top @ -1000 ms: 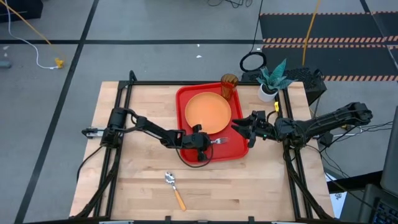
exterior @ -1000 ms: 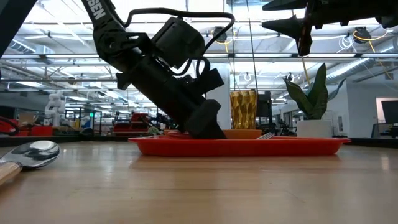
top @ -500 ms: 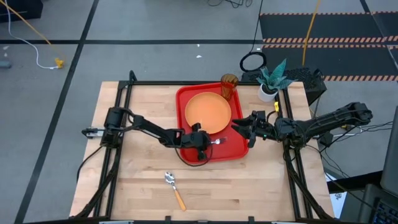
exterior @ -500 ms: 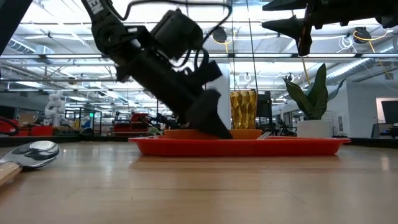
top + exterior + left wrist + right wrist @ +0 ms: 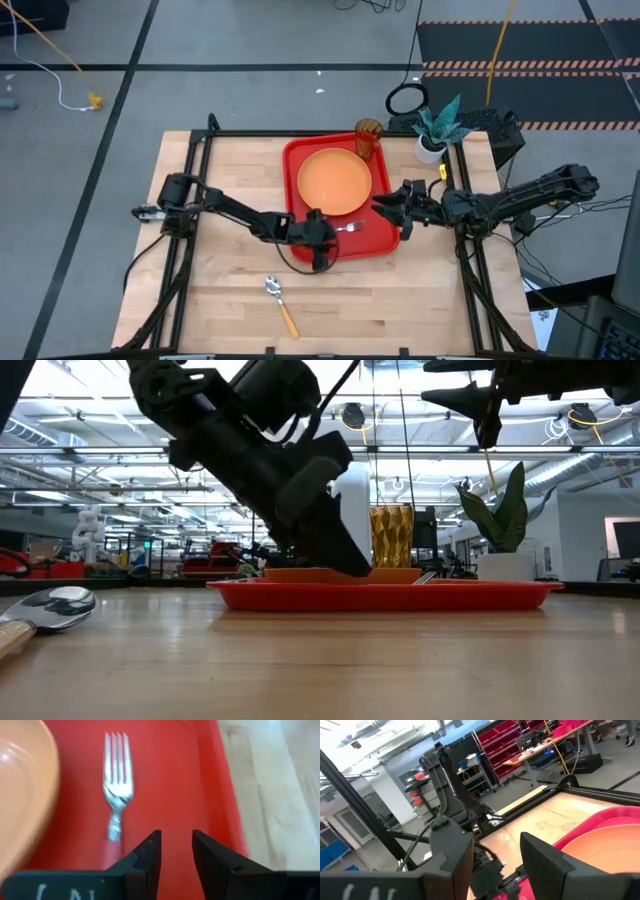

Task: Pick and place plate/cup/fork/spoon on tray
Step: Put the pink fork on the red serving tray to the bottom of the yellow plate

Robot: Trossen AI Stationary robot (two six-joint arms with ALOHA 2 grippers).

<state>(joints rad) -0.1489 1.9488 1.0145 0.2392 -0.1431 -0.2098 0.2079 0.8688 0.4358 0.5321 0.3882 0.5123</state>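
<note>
With the fork (image 5: 116, 795) lying free on the tray (image 5: 388, 240) beside the plate (image 5: 334, 180), the left gripper (image 5: 174, 851) hangs just above it, fingers slightly parted and empty. A careless swing could knock the fork off. The spoon (image 5: 281, 305) waits on the table (image 5: 220, 290); its thin handle could slip. The right gripper (image 5: 383, 207) hovers open by the tray's edge.

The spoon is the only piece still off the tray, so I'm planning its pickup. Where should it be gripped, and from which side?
Probably the orange handle of the spoon, taken from straight above with the jaws across its width. It lies flat on the bare table, nothing beside it, so a sideways approach has little to catch; the shiny rounded bowl looks likelier to slip. The left gripper is nearest.
</note>
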